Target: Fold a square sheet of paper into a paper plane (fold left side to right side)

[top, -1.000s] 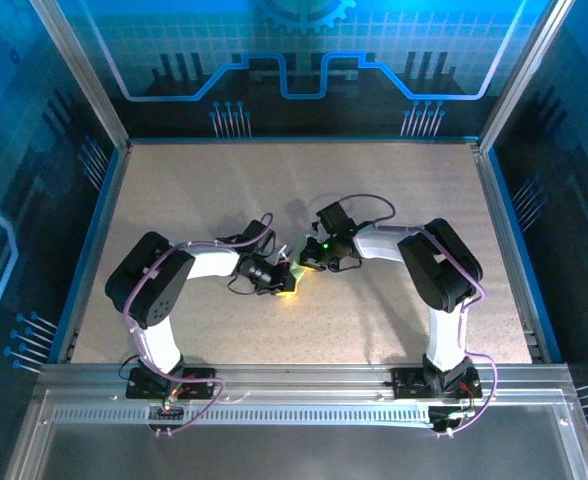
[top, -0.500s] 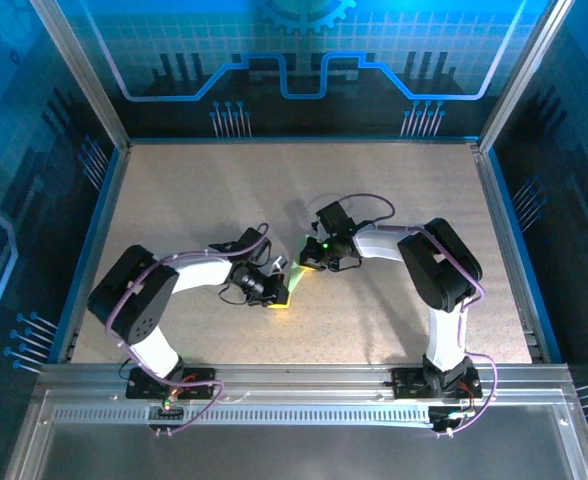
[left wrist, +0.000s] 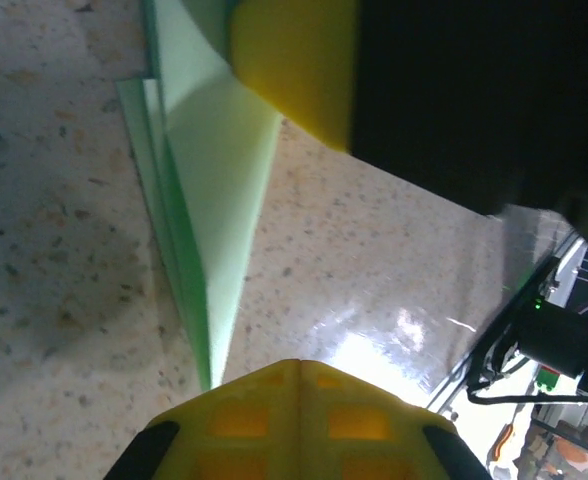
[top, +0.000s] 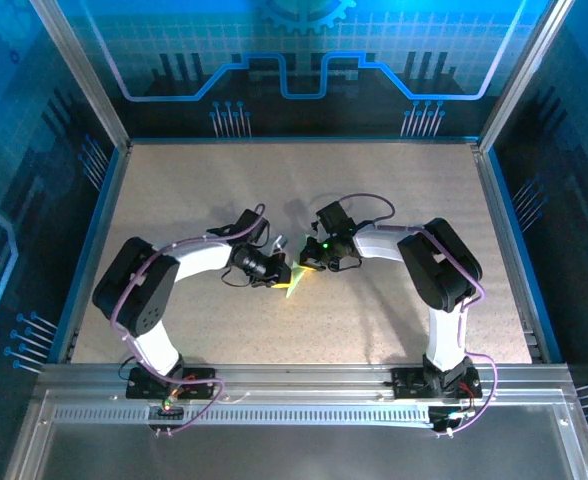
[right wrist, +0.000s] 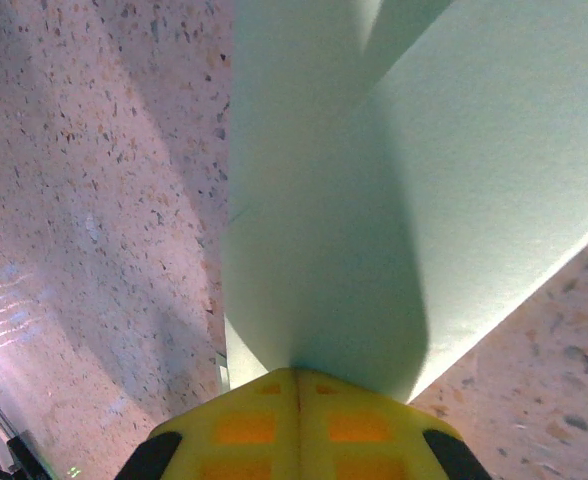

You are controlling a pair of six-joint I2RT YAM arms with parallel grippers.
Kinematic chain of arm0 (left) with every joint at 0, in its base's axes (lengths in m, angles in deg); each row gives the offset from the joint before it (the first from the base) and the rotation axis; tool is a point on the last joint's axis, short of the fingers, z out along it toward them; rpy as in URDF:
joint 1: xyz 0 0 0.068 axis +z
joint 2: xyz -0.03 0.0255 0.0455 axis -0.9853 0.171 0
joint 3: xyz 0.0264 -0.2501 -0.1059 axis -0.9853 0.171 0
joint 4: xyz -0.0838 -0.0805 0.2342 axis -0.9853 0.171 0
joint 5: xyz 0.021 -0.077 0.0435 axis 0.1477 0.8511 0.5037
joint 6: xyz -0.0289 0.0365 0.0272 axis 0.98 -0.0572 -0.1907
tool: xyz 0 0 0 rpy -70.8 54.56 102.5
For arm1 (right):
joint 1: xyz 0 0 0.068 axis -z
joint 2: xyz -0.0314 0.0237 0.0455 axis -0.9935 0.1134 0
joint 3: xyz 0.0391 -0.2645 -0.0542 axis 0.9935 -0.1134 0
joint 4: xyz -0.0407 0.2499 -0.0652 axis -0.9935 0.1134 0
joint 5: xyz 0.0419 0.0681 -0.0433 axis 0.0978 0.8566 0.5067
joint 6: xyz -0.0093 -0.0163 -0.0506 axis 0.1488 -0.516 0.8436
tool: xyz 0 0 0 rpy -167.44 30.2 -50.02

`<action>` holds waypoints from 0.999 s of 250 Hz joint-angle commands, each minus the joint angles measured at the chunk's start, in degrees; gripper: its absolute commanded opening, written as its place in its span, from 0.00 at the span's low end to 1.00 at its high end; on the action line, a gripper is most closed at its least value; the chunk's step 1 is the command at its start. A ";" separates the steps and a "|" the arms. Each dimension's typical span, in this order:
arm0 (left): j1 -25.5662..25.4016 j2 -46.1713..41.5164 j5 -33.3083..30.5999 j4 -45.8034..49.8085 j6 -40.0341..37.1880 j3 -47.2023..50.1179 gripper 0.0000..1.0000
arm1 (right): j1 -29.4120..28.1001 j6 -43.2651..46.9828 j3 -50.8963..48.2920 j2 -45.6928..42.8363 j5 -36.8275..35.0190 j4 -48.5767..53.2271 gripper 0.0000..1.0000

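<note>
left jaws pressed together, their yellow fingertips (left wrist: 264, 420) meeting on a closed seam at the lower edge of the left wrist view, just beside the narrow point of a folded sheet of pale green paper (left wrist: 219, 150) that lies in stacked layers on the speckled counter (left wrist: 54, 250). right jaws likewise pressed together, yellow fingertips (right wrist: 254, 425) closed at the foot of the paper (right wrist: 424, 200), which fans up and away from them in two overlapping flaps; whether a layer is nipped between them cannot be told. a second yellow pad (left wrist: 294, 60) on a black body sits on the paper's upper end in the left wrist view, its outline cut off by the frame. from above, the paper (top: 294, 282) shows as a small bright green sliver mid-counter (top: 224, 190), largely hidden between the two wrists where the left arm (top: 199, 260) and right arm (top: 384, 240) converge. a gear emblem (top: 304, 10) on the blue back wall is cropped by the top edge.
</note>
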 commanded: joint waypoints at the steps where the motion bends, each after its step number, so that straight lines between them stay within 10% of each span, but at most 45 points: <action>1: -0.84 2.77 1.57 -0.63 -0.46 -2.38 0.05 | -0.12 0.46 -1.43 3.33 -4.07 6.52 0.02; 250: -2.73 6.98 -7.76 2.28 -1.78 0.98 0.00 | 5.80 0.67 5.42 0.93 1.75 2.55 0.02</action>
